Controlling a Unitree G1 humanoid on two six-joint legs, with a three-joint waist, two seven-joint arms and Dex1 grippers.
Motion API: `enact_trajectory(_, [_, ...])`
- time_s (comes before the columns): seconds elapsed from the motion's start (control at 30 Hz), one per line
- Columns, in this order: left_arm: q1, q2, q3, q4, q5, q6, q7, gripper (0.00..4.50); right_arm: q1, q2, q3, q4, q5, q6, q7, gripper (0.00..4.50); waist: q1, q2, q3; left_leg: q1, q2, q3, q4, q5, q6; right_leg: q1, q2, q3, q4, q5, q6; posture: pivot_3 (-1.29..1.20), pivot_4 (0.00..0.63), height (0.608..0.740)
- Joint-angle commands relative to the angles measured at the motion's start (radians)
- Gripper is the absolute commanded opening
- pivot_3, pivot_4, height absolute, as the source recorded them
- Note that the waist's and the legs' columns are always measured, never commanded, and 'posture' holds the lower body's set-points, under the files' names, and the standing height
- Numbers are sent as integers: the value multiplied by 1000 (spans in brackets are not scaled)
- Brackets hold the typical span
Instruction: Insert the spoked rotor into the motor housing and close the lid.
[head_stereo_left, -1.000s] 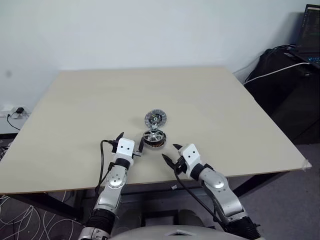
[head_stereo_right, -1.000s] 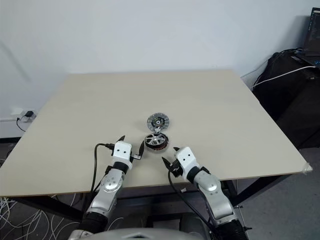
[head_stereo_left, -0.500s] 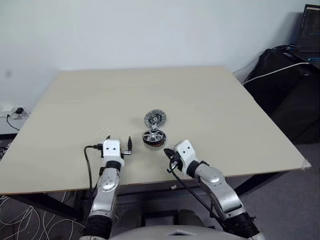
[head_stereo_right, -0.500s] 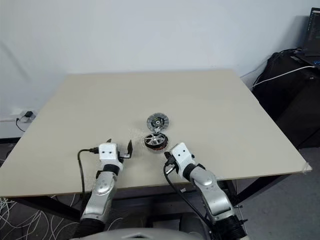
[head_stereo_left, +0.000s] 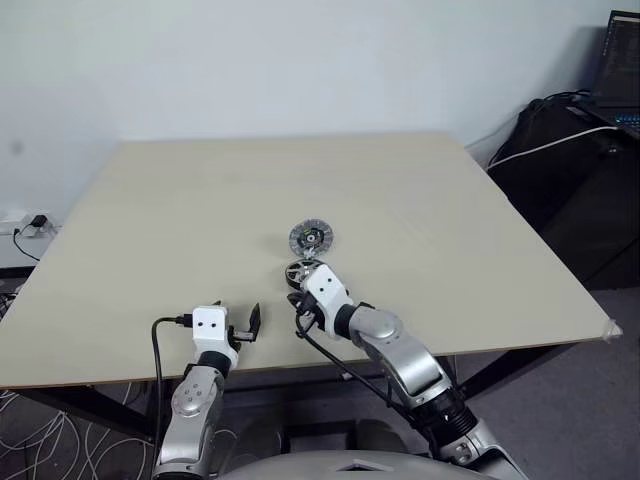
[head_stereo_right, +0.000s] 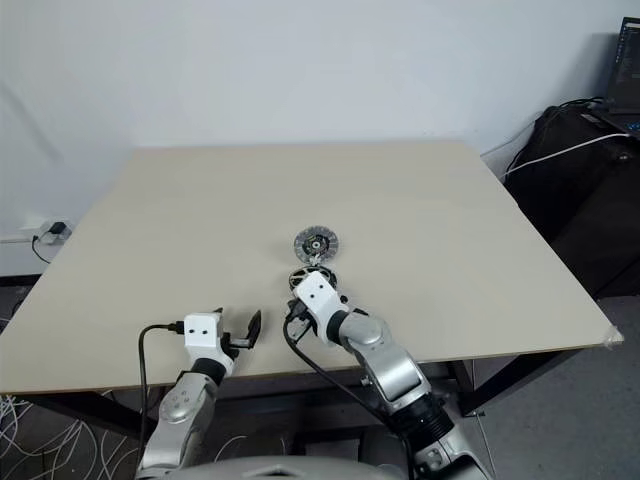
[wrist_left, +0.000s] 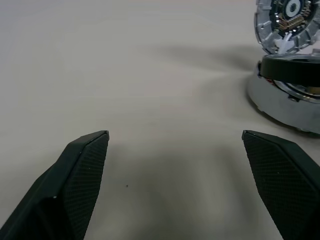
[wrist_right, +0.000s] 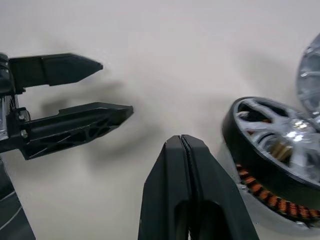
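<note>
The spoked rotor (wrist_right: 272, 135), a silver wheel with a dark rim, lies on the copper coils of the motor housing (wrist_right: 265, 202), its rim standing above the grey wall. The housing (wrist_left: 280, 102) sits near the table's front middle. Behind it, the lid (head_stereo_left: 311, 238) stands open, its segmented inside facing me. My right gripper (wrist_right: 182, 142) is shut with nothing in it, its tip just left of the housing and close to the rotor's rim. My left gripper (head_stereo_left: 238, 320) is open and empty, farther left near the front edge, pointing past the housing's left side.
The beige table (head_stereo_left: 450, 220) has wide bare room to the left, the right and behind the parts. Its front edge runs just below both grippers. Black bags (head_stereo_left: 570, 170) and a laptop stand off the table's right side. A power strip (head_stereo_left: 30, 225) is on the wall to the left.
My right gripper has shut and swung left, up beside the housing. My left gripper, still open, has drawn back and left toward the front edge. The rotor, housing and lid have stayed put.
</note>
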Motion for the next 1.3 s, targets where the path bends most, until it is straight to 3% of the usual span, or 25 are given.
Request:
enact_trajectory(0.03, [-13, -9, -14, -50, -3, -3, -6, 4500, -25, 10, -3, 7, -5, -24, -1, 30, 0, 0, 0, 0, 0, 0, 0, 0, 0, 0, 0, 0, 0, 0, 0, 0, 0, 740])
enact_trajectory(0.53, [-33, -16, -33, -25, -4, 4, -23, 4500, -27, 16, -64, 85, -13, -73, -65, 30, -2, 0, 0, 0, 0, 0, 0, 0, 0, 0, 0, 0, 0, 0, 0, 0, 0, 740])
enact_trajectory(0.9, [-29, -20, -49, -19, 3, 26, -35, 4500, -17, 6, -42, 58, 43, -91, 63, 30, -9, 0, 0, 0, 0, 0, 0, 0, 0, 0, 0, 0, 0, 0, 0, 0, 0, 740])
enact_trajectory(1.3, [-26, -17, -61, -25, 2, 40, -37, 4500, -49, 50, -107, 138, 12, -140, -66, 30, -20, 1, 0, 0, 0, 0, -1, 0, 0, 0, 0, 0, 0, 0, 0, 0, 0, 740])
